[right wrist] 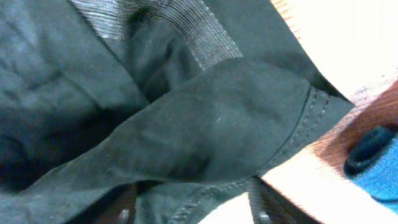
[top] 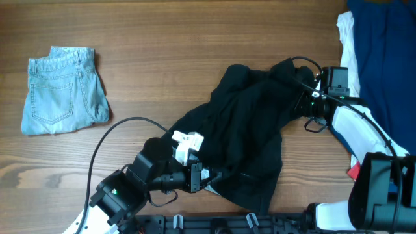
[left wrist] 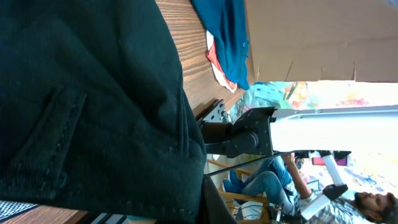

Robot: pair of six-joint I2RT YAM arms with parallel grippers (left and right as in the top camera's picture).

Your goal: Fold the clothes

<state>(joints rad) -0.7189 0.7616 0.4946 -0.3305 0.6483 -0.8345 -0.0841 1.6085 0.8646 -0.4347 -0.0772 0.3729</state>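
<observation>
One pair of black shorts (top: pixel 247 130), matte woven cloth, lies crumpled on the wood-grain table (top: pixel 195 39). The left gripper (top: pixel 207 177) is clamped on its near edge. The right gripper (top: pixel 307 101) has its fingers apart around a stitched fold. Farther left, folded light-blue denim shorts (top: pixel 62 91) lie well apart.

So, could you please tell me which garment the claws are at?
The crumpled black shorts in the middle: the left claw and right claw meet their opposite edges. The light-blue denim shorts lie far left, the dark blue garment top right.
</observation>
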